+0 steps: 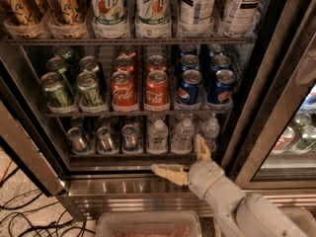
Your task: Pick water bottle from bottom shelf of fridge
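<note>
The fridge (148,184) stands open with its steel sill in front. On the bottom shelf (133,155) silver-topped cans (104,138) fill the left lanes and three rows of small clear water bottles stand on the right. My gripper (183,158) is open just in front of the shelf's right end. One tan finger (170,172) lies low over the sill. The other finger (201,147) points up in front of the rightmost bottle. It holds nothing.
Above are Coke cans (157,89), Pepsi cans (190,87) and green cans (58,89); 7up bottles (152,9) stand on the rack higher up. A dark door frame (269,98) is at the right. A clear bin (148,224) sits below. Cables (24,216) lie on the floor at left.
</note>
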Motion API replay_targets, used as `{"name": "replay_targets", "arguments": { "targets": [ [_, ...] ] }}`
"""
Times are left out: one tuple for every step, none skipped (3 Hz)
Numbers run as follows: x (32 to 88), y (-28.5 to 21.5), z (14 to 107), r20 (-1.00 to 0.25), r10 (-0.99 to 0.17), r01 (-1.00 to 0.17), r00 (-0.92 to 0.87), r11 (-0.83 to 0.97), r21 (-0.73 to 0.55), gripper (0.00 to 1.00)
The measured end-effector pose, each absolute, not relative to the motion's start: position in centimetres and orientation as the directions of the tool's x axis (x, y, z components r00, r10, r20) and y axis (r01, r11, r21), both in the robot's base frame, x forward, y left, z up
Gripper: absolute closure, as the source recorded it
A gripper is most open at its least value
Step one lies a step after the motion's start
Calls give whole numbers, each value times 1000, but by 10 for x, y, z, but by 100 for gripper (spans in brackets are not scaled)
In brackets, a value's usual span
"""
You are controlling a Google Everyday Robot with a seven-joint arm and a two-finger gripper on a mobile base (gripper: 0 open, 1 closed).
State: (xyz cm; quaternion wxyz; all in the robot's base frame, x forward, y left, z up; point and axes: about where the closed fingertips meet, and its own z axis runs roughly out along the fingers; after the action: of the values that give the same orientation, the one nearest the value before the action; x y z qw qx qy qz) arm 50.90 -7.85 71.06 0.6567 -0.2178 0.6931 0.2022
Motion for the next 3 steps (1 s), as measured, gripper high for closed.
{"name": "replay_targets", "arguments": {
  "targets": [
    [510,-68,687,-1000,-10,-522,-12,853,-2,0],
    [499,-52,636,-997,71,-457,-26,886,75,0],
    [499,-52,636,-997,71,-457,-26,886,75,0]
  ]
}}
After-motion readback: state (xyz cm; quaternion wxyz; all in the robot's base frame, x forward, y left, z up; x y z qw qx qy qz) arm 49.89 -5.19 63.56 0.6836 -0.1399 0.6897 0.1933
